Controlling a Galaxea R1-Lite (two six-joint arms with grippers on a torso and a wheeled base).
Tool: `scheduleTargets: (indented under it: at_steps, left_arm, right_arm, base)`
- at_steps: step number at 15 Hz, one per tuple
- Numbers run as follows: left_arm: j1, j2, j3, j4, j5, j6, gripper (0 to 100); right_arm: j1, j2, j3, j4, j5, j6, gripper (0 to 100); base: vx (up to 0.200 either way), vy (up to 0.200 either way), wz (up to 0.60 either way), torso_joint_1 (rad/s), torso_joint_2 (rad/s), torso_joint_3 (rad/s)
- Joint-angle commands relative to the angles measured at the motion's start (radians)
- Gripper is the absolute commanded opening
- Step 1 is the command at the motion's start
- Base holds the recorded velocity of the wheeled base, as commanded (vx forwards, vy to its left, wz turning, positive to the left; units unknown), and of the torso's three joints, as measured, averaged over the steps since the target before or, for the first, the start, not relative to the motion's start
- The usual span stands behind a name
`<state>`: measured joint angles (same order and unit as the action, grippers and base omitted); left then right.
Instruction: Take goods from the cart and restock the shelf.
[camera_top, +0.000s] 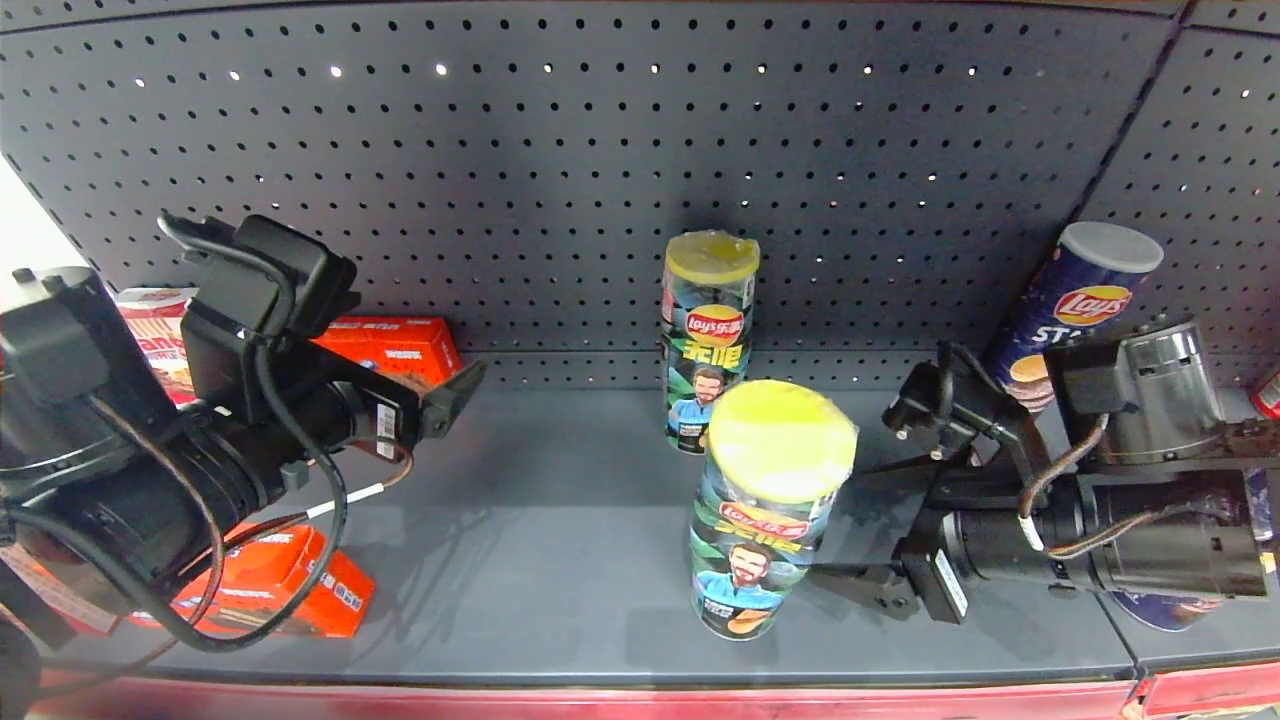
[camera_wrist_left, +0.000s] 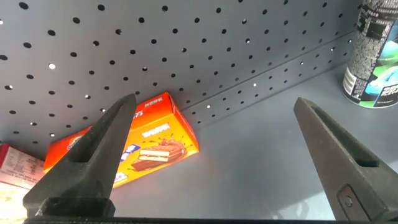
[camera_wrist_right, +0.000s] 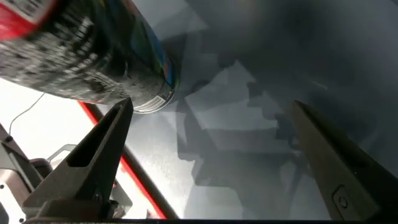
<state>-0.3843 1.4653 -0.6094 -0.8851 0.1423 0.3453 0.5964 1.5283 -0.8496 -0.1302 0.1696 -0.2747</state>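
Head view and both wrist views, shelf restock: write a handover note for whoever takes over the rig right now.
Left claw: open, empty, over the left part of the shelf, near the orange boxes.
Right claw: open, empty, beside the front can, which sits outside its fingers.
Goods: front can upright near the shelf's front edge; rear can upright behind it by the back panel; blue can farther right.
Done: both yellow-lidded cans stand on the shelf, ungripped.
Left: probably draw the right arm clear, then fetch the next item from the cart.
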Motion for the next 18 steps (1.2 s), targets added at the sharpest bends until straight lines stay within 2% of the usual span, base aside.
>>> scheduleTargets:
  at_steps: [1,18]
  left_arm:
    - [-0.001,0.0,-0.001,0.0,0.0,0.0,100]
    - [-0.001,0.0,0.007,0.0,0.0,0.0,100]
  right_arm:
    - [0.0,0.019,-0.008,0.0,0.001,0.0,100]
    - [0.019,0.076,-0.059,-0.011,-0.001,-0.011,100]
  base:
    - [0.0,0.0,0.0,0.0,0.0,0.0]
    - [0.0,0.0,0.0,0.0,0.0,0.0]
